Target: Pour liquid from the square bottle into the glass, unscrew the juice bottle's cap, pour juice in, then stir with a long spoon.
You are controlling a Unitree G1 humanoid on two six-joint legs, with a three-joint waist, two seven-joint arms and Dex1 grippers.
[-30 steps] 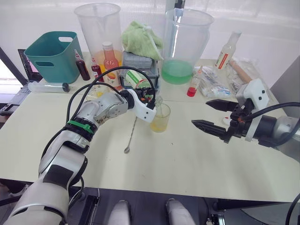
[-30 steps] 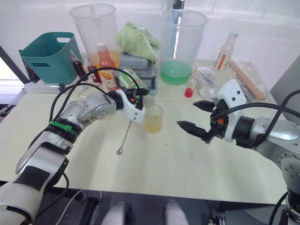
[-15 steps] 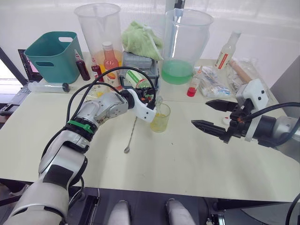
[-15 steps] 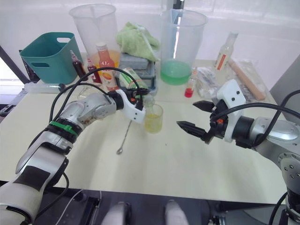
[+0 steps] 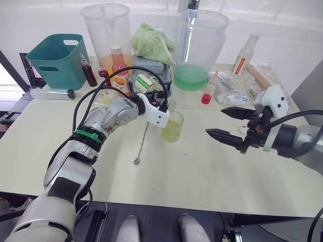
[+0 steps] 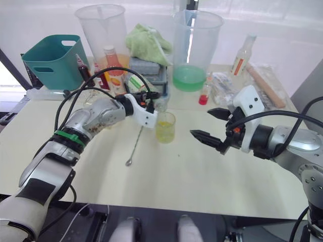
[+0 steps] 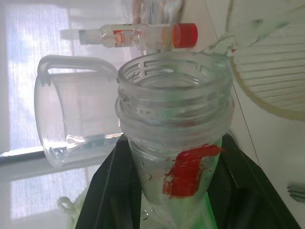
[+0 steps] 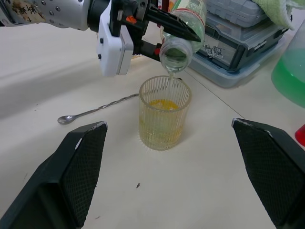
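1. While the left gripper stayed clamped on the clear round green-and-white-labelled juice bottle, the bottle went from a shallower tilt half a second earlier to a steeper one, mouth down just above the rim of the small clear ribbed glass.
2. Cap was already off: the left wrist view showed the open threaded neck.
3. Glass held pale yellow liquid to over half; the right wrist view showed a thin stream dropping from the mouth into it. Judged: juice pour in progress, stir step left.
4. Long thin silver bar spoon lay flat on the table just left of the glass, bowl end toward the robot, untouched.
5. Right gripper hovered well right of the glass, fingers spread wide, holding nothing. Small white cap sat on the table near it.
6. Room: cream table was open in front of the glass, well in from the near edge. Behind it, a grey case, a big jug with green liquid and a small vial with red liquid crowded the back, so lifting the bottle away toward the robot looked safer than backward.
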